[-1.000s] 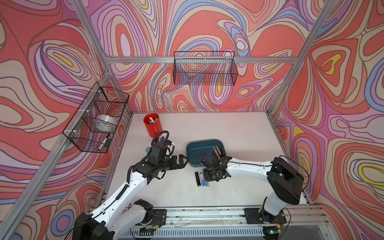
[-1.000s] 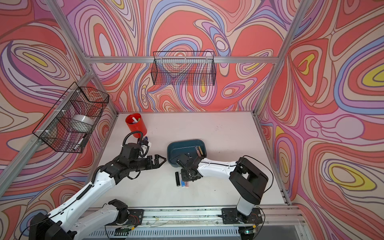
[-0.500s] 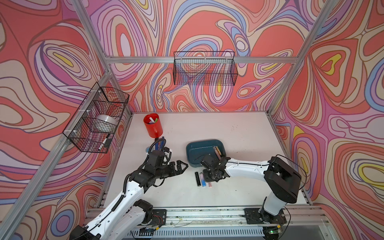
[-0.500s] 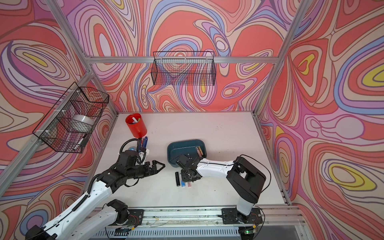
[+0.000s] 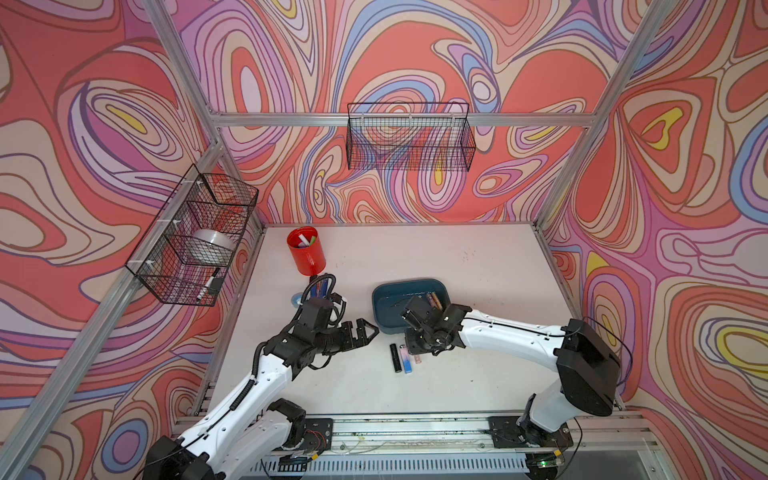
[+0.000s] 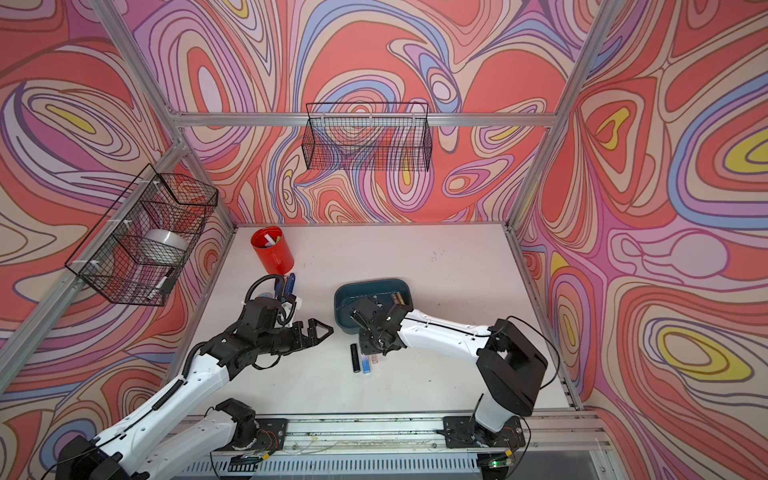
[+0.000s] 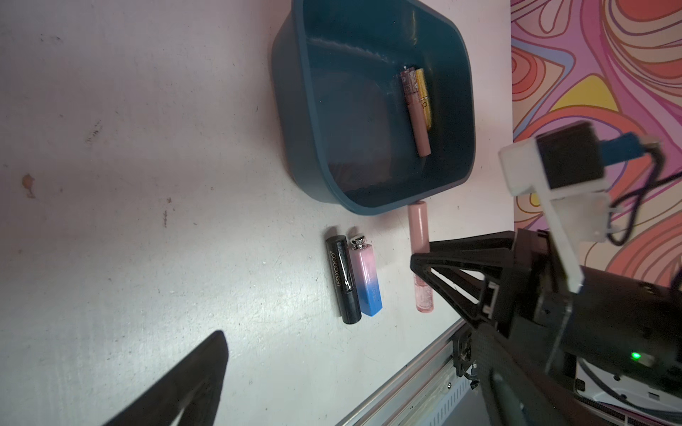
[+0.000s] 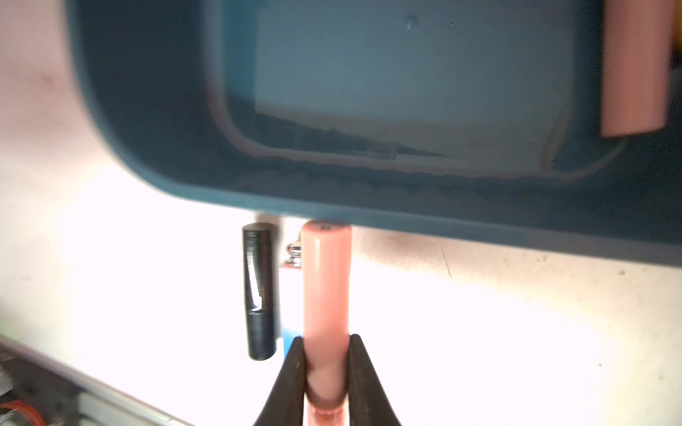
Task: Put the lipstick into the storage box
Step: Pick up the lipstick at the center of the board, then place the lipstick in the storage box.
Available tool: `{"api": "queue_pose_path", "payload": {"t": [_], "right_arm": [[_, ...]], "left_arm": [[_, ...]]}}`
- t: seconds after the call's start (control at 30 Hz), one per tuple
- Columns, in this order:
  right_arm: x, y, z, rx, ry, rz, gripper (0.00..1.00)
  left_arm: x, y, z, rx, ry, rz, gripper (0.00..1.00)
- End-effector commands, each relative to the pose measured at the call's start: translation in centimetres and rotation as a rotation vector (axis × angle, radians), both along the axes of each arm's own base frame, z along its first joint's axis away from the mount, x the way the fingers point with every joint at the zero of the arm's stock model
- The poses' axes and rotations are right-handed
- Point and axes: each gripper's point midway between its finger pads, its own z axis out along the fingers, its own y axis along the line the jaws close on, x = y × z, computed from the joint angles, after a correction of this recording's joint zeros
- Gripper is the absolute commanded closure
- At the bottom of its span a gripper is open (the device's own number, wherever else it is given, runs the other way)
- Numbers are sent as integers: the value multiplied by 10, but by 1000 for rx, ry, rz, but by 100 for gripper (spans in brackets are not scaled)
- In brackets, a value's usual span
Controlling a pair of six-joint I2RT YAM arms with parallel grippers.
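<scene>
Teal storage box (image 7: 295, 129) sits right ahead of the right jaws; left jaws hang apart, idle. Right ones clamp the pink lip gloss tube (image 8: 324, 287), I'd guess to hoist it over the rim. Its long axis runs straight out from them, cap toward the box wall.

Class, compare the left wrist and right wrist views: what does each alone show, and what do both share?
Left wrist only: the patterned wall and the white camera mount on the right arm. Right wrist only: the right gripper shut on both sides of the pink lipstick. Both: the storage box, the black lipstick and that pink lipstick.
</scene>
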Motion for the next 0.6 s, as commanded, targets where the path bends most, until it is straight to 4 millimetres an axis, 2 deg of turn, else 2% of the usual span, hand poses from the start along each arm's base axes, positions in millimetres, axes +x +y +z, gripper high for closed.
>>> {"api": "queue_pose_path", "payload": {"t": [0.0, 0.13, 0.23, 0.4, 0.57], "right_arm": [[9, 0, 33, -8, -69, 20, 81], [26, 10, 65, -19, -143, 62, 81], [38, 19, 78, -46, -179, 94, 81], [63, 20, 74, -74, -186, 112, 81], [101, 0, 62, -46, -163, 67, 81]], "left_arm": [[8, -6, 16, -27, -38, -8, 0], [10, -8, 18, -26, -44, -14, 0], [14, -6, 18, -9, -54, -11, 0], [20, -9, 20, -5, -61, -16, 0], [23, -8, 18, 12, -66, -14, 0]]}}
